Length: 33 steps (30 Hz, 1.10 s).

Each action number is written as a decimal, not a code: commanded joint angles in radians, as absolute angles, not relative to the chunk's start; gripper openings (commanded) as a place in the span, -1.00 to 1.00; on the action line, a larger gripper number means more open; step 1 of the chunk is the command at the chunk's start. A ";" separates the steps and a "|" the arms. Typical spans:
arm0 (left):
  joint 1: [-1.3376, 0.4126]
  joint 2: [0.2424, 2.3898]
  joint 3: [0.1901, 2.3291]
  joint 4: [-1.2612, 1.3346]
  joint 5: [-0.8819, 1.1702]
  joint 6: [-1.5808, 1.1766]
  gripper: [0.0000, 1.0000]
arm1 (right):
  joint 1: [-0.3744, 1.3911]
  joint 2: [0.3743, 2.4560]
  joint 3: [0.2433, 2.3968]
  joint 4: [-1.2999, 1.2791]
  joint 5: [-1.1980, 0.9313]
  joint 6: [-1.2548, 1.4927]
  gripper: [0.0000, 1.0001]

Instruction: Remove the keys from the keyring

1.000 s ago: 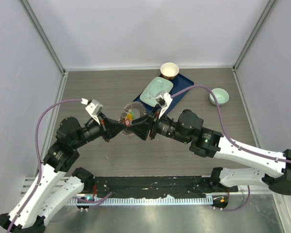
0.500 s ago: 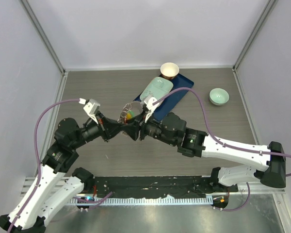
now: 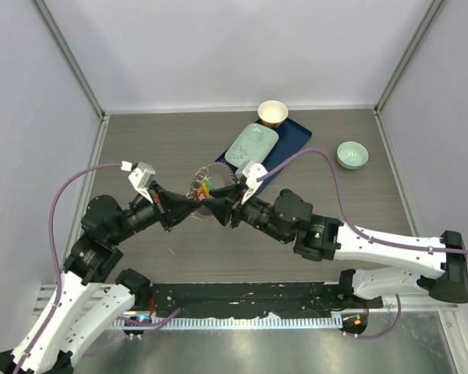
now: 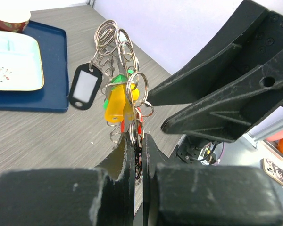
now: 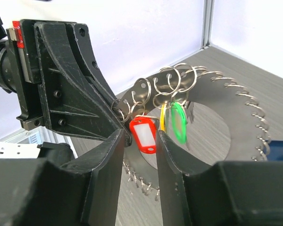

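The keyring is a toothed grey ring held upright above the table between both arms. My left gripper is shut on its rim, as the left wrist view shows. Small split rings hang the keys from it: green, orange-yellow, red, plus a black tag. In the right wrist view my right gripper is open, its jaws either side of the red key. The green key and yellow key hang just beyond, before the keyring.
A blue tray at the back holds a pale green plate. A cup stands behind it and a pale green bowl to its right. Tray and plate lie beyond the keys.
My right arm swung left, then back a little right, its gripper staying at the keys. My left arm shifted slightly left, still holding the keyring.
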State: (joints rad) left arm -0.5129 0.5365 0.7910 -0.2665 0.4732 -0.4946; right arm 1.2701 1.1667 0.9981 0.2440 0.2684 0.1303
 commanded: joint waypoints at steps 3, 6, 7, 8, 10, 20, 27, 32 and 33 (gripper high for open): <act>-0.514 0.538 0.822 -0.192 0.499 -0.499 -1.00 | 1.270 1.134 1.012 0.311 0.279 0.072 -0.31; -0.514 0.545 0.821 -0.187 0.503 -0.499 -1.00 | 1.270 1.144 1.014 0.330 0.247 0.083 -0.32; -0.514 0.548 0.821 -0.183 0.505 -0.497 -0.99 | 1.272 1.146 1.012 0.339 0.235 0.097 -0.32; -0.514 0.551 0.819 -0.183 0.511 -0.499 -1.00 | 1.272 1.150 1.019 0.350 0.232 0.100 -0.32; -0.514 0.558 0.824 -0.180 0.520 -0.495 -1.00 | 1.273 1.158 1.025 0.348 0.233 0.098 -0.31; -0.514 0.542 0.816 -0.179 0.523 -0.494 -0.99 | 1.282 1.226 1.062 0.362 0.360 0.069 -0.39; -0.514 0.522 0.811 -0.193 0.519 -0.489 -1.00 | 1.289 1.233 1.058 0.377 0.397 0.046 -0.81; -0.515 0.512 0.807 -0.201 0.512 -0.488 -0.99 | 1.302 1.242 1.068 0.358 0.416 0.025 -0.99; -0.514 0.509 0.805 -0.201 0.514 -0.488 -1.00 | 1.305 1.246 1.071 0.347 0.426 0.022 -0.99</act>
